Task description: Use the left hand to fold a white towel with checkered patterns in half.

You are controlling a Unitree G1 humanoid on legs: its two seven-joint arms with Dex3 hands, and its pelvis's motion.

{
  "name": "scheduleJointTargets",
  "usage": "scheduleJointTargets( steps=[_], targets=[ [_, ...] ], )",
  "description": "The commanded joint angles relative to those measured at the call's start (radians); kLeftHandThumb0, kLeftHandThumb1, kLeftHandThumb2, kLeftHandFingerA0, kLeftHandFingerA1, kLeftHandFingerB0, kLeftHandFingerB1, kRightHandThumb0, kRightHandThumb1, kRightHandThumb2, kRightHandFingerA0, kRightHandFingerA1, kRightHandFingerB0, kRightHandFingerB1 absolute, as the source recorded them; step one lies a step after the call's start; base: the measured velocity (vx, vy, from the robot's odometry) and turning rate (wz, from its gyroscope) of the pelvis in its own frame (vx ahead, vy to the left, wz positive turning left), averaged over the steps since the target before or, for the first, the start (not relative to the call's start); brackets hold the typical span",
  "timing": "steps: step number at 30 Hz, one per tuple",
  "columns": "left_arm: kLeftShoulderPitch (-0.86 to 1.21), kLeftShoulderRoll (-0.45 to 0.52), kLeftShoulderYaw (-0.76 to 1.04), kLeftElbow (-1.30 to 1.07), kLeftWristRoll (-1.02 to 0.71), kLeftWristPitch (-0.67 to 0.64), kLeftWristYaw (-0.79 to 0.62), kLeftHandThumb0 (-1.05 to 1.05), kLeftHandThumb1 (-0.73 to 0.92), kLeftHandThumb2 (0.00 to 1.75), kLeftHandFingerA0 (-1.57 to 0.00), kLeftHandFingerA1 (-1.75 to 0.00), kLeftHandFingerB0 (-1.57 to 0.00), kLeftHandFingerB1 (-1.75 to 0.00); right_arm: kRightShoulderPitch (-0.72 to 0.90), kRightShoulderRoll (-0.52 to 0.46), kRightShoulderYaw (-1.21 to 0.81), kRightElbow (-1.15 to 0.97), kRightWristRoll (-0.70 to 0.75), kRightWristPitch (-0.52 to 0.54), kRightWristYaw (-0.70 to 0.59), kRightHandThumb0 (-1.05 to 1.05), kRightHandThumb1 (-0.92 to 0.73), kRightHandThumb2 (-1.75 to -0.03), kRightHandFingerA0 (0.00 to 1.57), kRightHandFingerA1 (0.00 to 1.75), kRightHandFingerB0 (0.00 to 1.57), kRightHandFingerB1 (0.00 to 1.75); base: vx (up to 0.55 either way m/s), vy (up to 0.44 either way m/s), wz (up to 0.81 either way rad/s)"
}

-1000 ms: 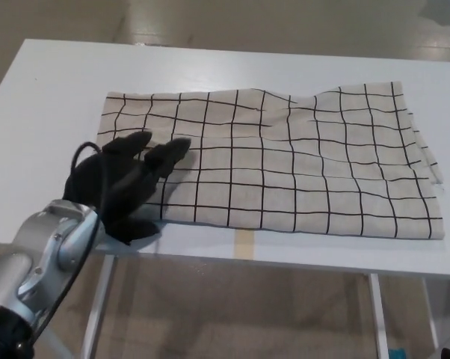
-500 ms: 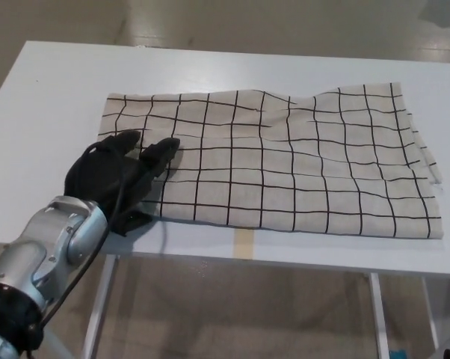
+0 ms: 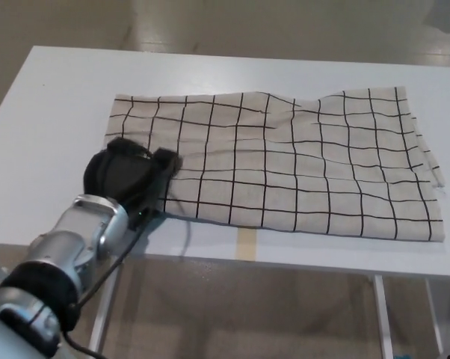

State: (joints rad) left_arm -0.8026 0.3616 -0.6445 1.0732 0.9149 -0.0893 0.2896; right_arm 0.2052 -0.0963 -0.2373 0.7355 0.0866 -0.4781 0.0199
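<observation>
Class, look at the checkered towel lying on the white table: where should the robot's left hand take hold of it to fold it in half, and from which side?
Probably the towel is best pinched at its near-left corner, coming in from the robot's left. The left hand sits there, and the cloth lies flat with its long side across the table, so that edge can carry rightward.

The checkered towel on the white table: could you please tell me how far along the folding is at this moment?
Barely begun. The checkered towel lies spread across the white table, with no fold from its left end yet; layered edges show only at its right end. In hand: the left hand sits on the towel's near-left corner, fingers curled at the edge, though a firm grip cannot be confirmed. Left to do: lift that end and carry it over to the right end.
</observation>
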Motion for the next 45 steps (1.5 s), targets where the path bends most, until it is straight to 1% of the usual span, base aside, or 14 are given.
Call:
scheduleJointTargets(
  steps=[1, 2, 3, 6, 25, 26, 29, 33, 34, 35, 39, 40, 42, 45],
  targets=[
    [0.03, -0.069, -0.071, 0.129, 0.047, 0.016, 0.147, -0.41, 0.42, 0.76, -0.99, -1.36, -0.94, -1.22, 0.01, -0.003, 0.007, -0.006, -0.011, -0.027, -0.006, -0.37, -0.61, -0.58, 0.31, 0.52, 0.27, 0.37, 0.0, 0.0, 0.0],
    [0.032, -0.076, -0.073, 0.139, 0.038, 0.008, 0.176, -0.41, 0.42, 0.76, -0.99, -1.36, -0.94, -1.22, 0.008, -0.003, 0.007, -0.009, -0.008, -0.025, -0.003, -0.37, -0.61, -0.58, 0.31, 0.52, 0.27, 0.37, 0.0, 0.0, 0.0],
    [0.03, -0.08, -0.07, 0.148, 0.028, 0.001, 0.181, -0.28, 0.56, 0.54, -0.68, -1.72, -0.77, -1.59, 0.006, -0.003, 0.008, -0.013, -0.008, -0.023, -0.004, -0.38, -0.61, -0.58, 0.31, 0.52, 0.28, 0.37, 0.0, 0.0, 0.0],
    [0.023, -0.082, -0.063, 0.165, 0.007, -0.01, 0.175, -0.24, 0.59, 0.54, -0.71, -1.75, -0.7, -1.64, 0.01, -0.001, 0.01, -0.027, -0.005, -0.021, -0.002, -0.39, -0.61, -0.58, 0.32, 0.52, 0.28, 0.39, 0.0, 0.0, 0.0],
    [-0.056, 0.083, -0.016, 0.196, -0.035, -0.06, 0.139, -0.27, 0.65, 0.57, -0.77, -1.73, -0.68, -1.62, 0.031, 0.003, -0.018, -0.033, 0.042, -0.023, 0.04, -0.39, -0.62, -0.58, 0.36, 0.59, 0.31, 0.41, 0.0, 0.0, 0.0],
    [-0.066, 0.096, -0.02, 0.2, -0.028, -0.06, 0.143, -0.27, 0.64, 0.57, -0.76, -1.74, -0.67, -1.63, 0.032, 0.003, -0.021, -0.032, 0.044, -0.024, 0.04, -0.44, -0.49, -0.79, 0.35, 0.63, 0.28, 0.51, 0.0, 0.0, 0.0],
    [-0.131, 0.151, -0.059, 0.212, 0.015, -0.064, 0.115, -0.26, 0.61, 0.59, -0.75, -1.58, -0.94, -0.99, 0.038, 0.008, -0.029, -0.048, 0.057, -0.012, 0.047, -0.39, -0.63, -0.59, 0.38, 0.64, 0.35, 0.43, 0.0, 0.0, 0.0],
    [-0.228, 0.202, -0.132, 0.214, 0.077, -0.063, 0.092, -0.25, 0.61, 0.59, -0.72, -1.6, -0.75, -1.41, 0.029, 0.013, -0.036, -0.061, 0.082, 0.011, 0.065, -0.44, -0.5, -0.81, 0.37, 0.67, 0.31, 0.52, 0.0, 0.0, 0.0],
    [-0.252, 0.212, -0.148, 0.213, 0.086, -0.074, 0.084, -0.25, 0.61, 0.6, -0.71, -1.59, -0.76, -1.41, 0.024, 0.014, -0.039, -0.057, 0.088, 0.013, 0.069, -0.39, -0.63, -0.58, 0.38, 0.67, 0.36, 0.41, 0.0, 0.0, 0.0],
    [-0.271, 0.22, -0.164, 0.209, 0.094, -0.084, 0.098, -0.41, 0.5, 0.67, -0.84, -1.44, -0.96, -0.95, 0.02, 0.014, -0.042, -0.056, 0.093, 0.017, 0.073, -0.39, -0.63, -0.59, 0.38, 0.67, 0.37, 0.41, 0.0, 0.0, 0.0],
    [-0.315, 0.223, -0.195, 0.195, 0.106, -0.092, 0.142, -0.29, 0.57, 0.57, -0.78, -1.5, -0.89, -1.13, 0.023, 0.016, -0.043, -0.077, 0.096, 0.025, 0.079, -0.39, -0.63, -0.58, 0.38, 0.67, 0.37, 0.41, 0.0, 0.0, 0.0],
    [-0.335, 0.217, -0.198, 0.185, 0.106, -0.1, 0.13, -0.32, 0.53, 0.57, -0.84, -1.3, -0.99, -0.8, 0.025, 0.017, -0.043, -0.08, 0.091, 0.022, 0.075, -0.45, -0.5, -0.82, 0.38, 0.68, 0.31, 0.51, 0.0, 0.0, 0.0],
    [-0.361, 0.207, -0.213, 0.167, 0.118, -0.103, 0.153, -0.35, 0.5, 0.56, -0.88, -1.1, -0.97, -0.53, 0.027, 0.022, -0.045, -0.086, 0.088, 0.02, 0.068, -0.44, -0.5, -0.82, 0.4, 0.69, 0.32, 0.52, 0.0, 0.0, 0.0],
    [-0.386, 0.183, -0.233, 0.151, 0.138, -0.096, 0.183, -0.36, 0.48, 0.56, -0.83, -1.25, -0.92, -0.5, 0.029, 0.021, -0.045, -0.087, 0.08, 0.017, 0.062, -0.44, -0.5, -0.83, 0.42, 0.69, 0.36, 0.54, 0.0, 0.0, 0.0]
  ],
)
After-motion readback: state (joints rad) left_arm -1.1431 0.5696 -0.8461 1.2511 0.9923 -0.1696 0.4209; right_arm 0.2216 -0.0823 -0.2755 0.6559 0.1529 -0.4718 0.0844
